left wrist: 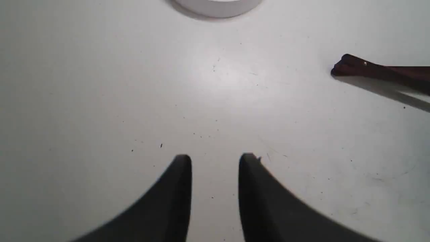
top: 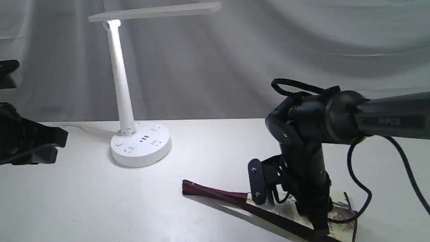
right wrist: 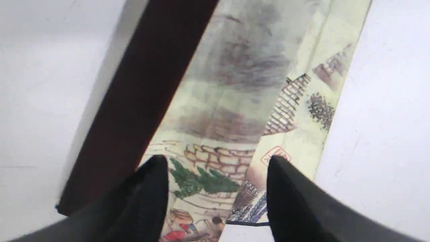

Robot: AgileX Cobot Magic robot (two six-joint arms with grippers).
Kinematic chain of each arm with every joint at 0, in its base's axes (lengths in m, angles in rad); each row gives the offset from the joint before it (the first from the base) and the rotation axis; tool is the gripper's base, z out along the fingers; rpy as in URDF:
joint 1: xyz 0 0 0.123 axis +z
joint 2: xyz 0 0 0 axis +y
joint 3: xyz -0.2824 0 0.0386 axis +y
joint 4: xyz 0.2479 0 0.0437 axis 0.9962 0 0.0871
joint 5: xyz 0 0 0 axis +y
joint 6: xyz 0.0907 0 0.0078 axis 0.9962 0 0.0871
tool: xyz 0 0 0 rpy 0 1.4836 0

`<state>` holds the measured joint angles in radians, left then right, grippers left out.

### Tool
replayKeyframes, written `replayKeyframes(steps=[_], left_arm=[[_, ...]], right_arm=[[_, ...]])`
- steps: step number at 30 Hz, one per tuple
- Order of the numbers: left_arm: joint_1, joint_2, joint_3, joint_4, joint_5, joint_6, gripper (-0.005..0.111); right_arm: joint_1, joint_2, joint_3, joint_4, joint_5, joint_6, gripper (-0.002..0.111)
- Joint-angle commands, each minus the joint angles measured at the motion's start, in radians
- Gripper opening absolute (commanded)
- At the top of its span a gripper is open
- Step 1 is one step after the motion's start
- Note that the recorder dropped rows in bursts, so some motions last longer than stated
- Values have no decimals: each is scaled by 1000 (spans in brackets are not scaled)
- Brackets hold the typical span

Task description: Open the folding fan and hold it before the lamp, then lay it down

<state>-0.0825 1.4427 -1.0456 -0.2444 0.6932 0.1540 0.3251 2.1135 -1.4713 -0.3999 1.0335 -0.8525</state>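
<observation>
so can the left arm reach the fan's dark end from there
Probably yes: only bare table lies between the left end effector and the folding fan; the lamp stands off to the side.

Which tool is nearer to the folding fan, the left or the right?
Right. The right tool hangs directly above the painted paper of the folding fan; the left tool hovers over the table, well away from its rib end.

Right arm (top: 386, 116) stretched level, wrist (top: 302, 134) bent down.
The right gripper (right wrist: 216, 163) and left gripper (left wrist: 215, 158) both had their fingers (right wrist: 151, 191) parted, empty.
</observation>
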Motion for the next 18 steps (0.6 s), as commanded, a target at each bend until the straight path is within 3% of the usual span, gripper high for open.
replayKeyframes(steps=[1, 6, 13, 18], left_arm=[[1, 1, -6, -8, -7, 40, 25], [-52, 15, -6, -8, -16, 93, 25], [-172, 92, -6, -8, -15, 221, 53], [-239, 135, -6, -8, -48, 379, 55]], right_arm=[[3, -15, 3, 12, 6, 64, 56], [-2, -15, 3, 10, 37, 306, 59], [-51, -15, 3, 61, 151, 446, 59], [-109, -17, 3, 189, 188, 502, 59]])
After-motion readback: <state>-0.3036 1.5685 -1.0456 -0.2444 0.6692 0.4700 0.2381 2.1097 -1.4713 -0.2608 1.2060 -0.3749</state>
